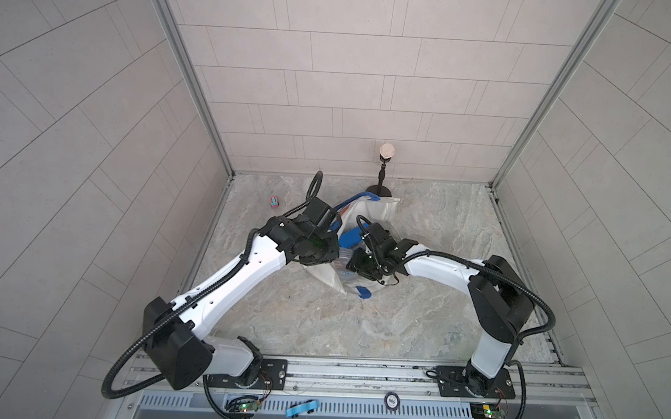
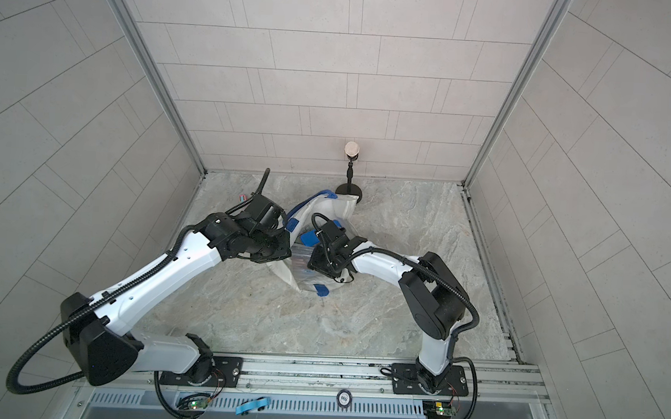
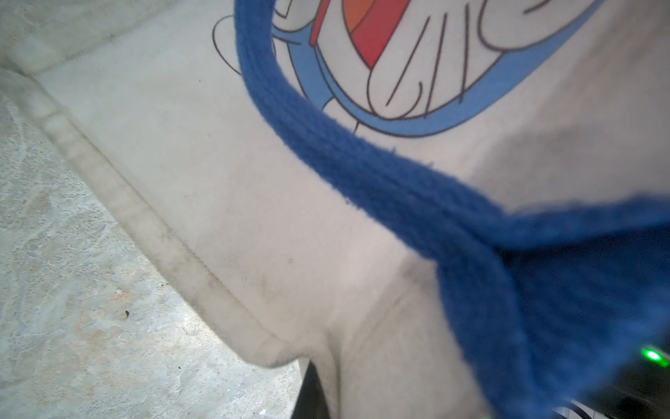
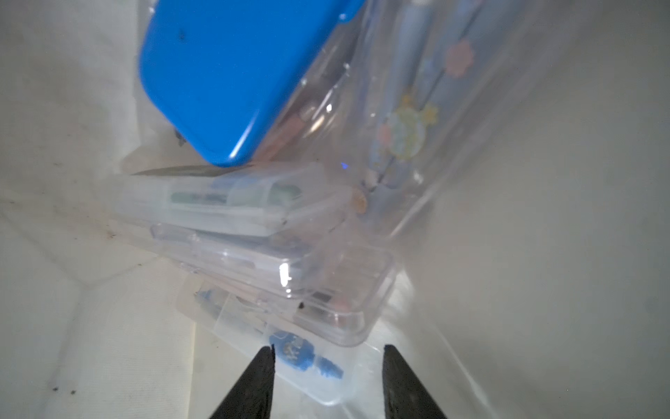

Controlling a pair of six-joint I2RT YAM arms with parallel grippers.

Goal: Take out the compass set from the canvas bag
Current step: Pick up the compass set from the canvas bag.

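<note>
In both top views the canvas bag (image 1: 383, 211) (image 2: 340, 208) lies slumped on the worktop (image 1: 439, 302), middle-back, just in front of a black stand (image 1: 381, 189) at the back edge. A small red-and-teal toy (image 1: 274, 202) sits near the back-left corner. The left gripper (image 1: 318, 253) presses at the bag's left side, its fingertips hidden. The right gripper (image 1: 358, 265) reaches into the bag's mouth, where clear packs of the compass set (image 1: 341, 263) (image 2: 298, 264) show.

The left wrist view shows the bag's printed side (image 3: 253, 217) and a blue strap (image 3: 362, 163). This gripper's jaws are together, on what I cannot tell.

In the right wrist view, the compass set (image 4: 290, 261) lies stacked inside the bag under a blue case (image 4: 224, 79). The right gripper (image 4: 328, 366) has its jaws apart, straddling the end of the lowest pack.
</note>
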